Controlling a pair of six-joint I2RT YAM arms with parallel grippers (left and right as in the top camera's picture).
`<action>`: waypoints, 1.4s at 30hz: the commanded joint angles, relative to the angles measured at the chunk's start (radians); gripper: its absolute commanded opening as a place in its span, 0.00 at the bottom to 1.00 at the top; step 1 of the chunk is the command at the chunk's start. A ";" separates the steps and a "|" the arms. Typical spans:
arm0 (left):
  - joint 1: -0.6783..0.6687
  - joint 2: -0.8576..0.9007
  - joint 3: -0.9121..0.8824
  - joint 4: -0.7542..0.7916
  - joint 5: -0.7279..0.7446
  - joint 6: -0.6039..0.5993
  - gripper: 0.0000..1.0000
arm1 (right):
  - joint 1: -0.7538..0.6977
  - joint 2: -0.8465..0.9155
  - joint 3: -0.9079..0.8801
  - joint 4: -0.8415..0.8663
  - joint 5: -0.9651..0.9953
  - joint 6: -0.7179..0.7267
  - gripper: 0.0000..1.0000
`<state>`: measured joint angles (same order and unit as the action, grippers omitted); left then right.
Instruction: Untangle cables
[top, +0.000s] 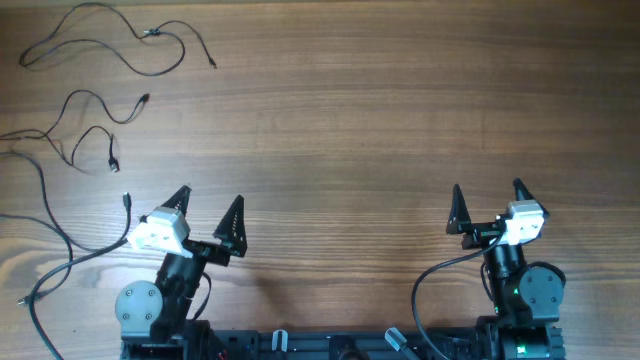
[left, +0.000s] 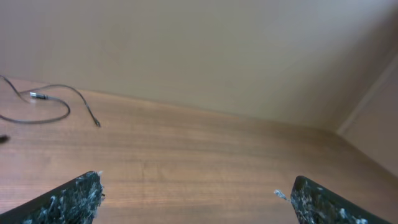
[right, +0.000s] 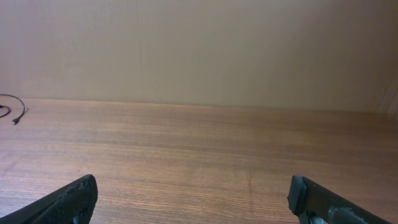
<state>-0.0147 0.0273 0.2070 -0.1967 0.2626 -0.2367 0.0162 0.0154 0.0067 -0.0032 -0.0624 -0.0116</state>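
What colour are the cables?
The cables are black; the overhead view shows it best.

Black arms (top: 175, 275) carry white wrist blocks (top: 160, 231). Left pincer (top: 212, 193) and right pincer (top: 487, 185) have pointed black fingers (left: 74, 199), the left's pale-flecked.

Thin black cables (top: 150, 34) lie flat as loose, spread-out squiggles at the far left.

No readable text, labels, brand names, numbers or signs appear in the overhead view or in either wrist view.
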 joint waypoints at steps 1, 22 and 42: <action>0.013 -0.024 -0.048 0.051 -0.021 0.021 1.00 | -0.005 -0.012 -0.002 0.003 0.002 0.014 1.00; 0.013 -0.024 -0.201 0.312 -0.164 0.060 1.00 | -0.005 -0.012 -0.002 0.003 0.002 0.014 1.00; 0.013 -0.024 -0.201 0.121 -0.336 0.312 1.00 | -0.005 -0.012 -0.002 0.003 0.002 0.014 1.00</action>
<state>-0.0097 0.0139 0.0105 -0.0727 -0.0124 0.0540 0.0162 0.0154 0.0067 -0.0032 -0.0624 -0.0116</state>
